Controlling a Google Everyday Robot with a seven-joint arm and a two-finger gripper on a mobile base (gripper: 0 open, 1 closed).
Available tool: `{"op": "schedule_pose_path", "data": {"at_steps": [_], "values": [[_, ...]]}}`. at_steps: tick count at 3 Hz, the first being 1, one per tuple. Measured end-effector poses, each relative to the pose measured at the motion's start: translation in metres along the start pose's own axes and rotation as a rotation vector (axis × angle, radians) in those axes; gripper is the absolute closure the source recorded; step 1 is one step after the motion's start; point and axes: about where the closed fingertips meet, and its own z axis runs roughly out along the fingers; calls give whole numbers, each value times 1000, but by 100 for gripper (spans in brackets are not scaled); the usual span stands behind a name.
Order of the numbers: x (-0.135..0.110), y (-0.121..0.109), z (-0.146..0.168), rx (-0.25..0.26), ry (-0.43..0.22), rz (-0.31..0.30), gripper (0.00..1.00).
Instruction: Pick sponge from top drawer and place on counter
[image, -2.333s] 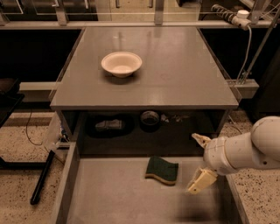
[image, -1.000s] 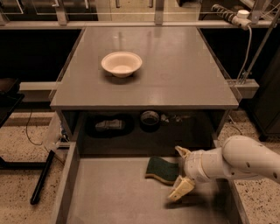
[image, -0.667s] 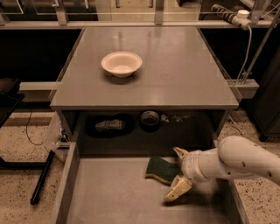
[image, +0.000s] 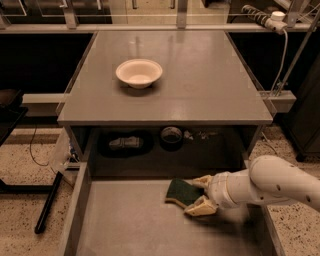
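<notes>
The sponge (image: 178, 192), dark green on top with a yellow layer below, lies on the bottom of the open top drawer (image: 125, 225), near its back, right of the middle. My gripper (image: 201, 195) reaches in from the right, down in the drawer. Its two cream fingers (image: 200, 207) hold the sponge's right end between them, one on the far side and one on the near side. The sponge still rests on the drawer bottom. The grey counter (image: 200, 75) lies above and behind the drawer.
A white bowl (image: 139, 73) stands on the counter at the left of middle. Under the counter a dark shelf recess (image: 165, 145) holds clutter and a round dark object (image: 171, 136). Drawer side walls (image: 75, 210) bound the tray. Speckled floor lies on both sides.
My gripper moved left into the drawer until its fingers straddled the sponge. Since then the fingers have drawn together on the sponge's right end. The sponge has barely shifted.
</notes>
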Motion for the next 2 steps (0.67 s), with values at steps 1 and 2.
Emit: {"op": "schedule_pose_path", "data": {"at_steps": [1,2], "values": [[0,0,0,0,0,0,65],[0,0,0,0,0,0,88]]}}
